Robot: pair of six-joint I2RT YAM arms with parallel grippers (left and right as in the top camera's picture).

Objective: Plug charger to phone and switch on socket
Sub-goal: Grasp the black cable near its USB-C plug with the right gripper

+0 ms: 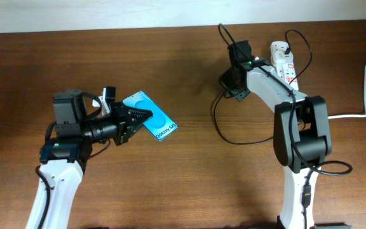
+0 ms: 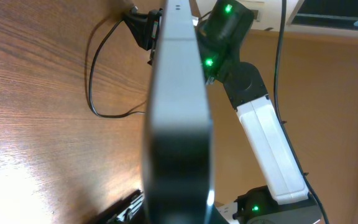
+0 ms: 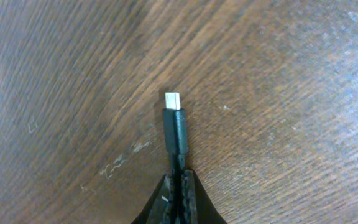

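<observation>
My left gripper (image 1: 138,117) is shut on the phone (image 1: 150,115), a flat phone with a cyan screen and white border, held above the table left of centre. In the left wrist view the phone (image 2: 178,124) shows edge-on as a dark slab. My right gripper (image 1: 229,81) is shut on the charger (image 3: 174,127), a thin black cable whose silver connector tip sticks out past the fingers (image 3: 179,183) above the wood. The cable (image 1: 218,117) loops over the table to the socket (image 1: 283,62), a white power strip at the back right, where a white plug sits.
A thick white cord (image 1: 364,95) runs from the strip off the right edge. The right arm (image 2: 263,134) shows in the left wrist view beyond the phone. The table is dark brown wood (image 1: 189,184).
</observation>
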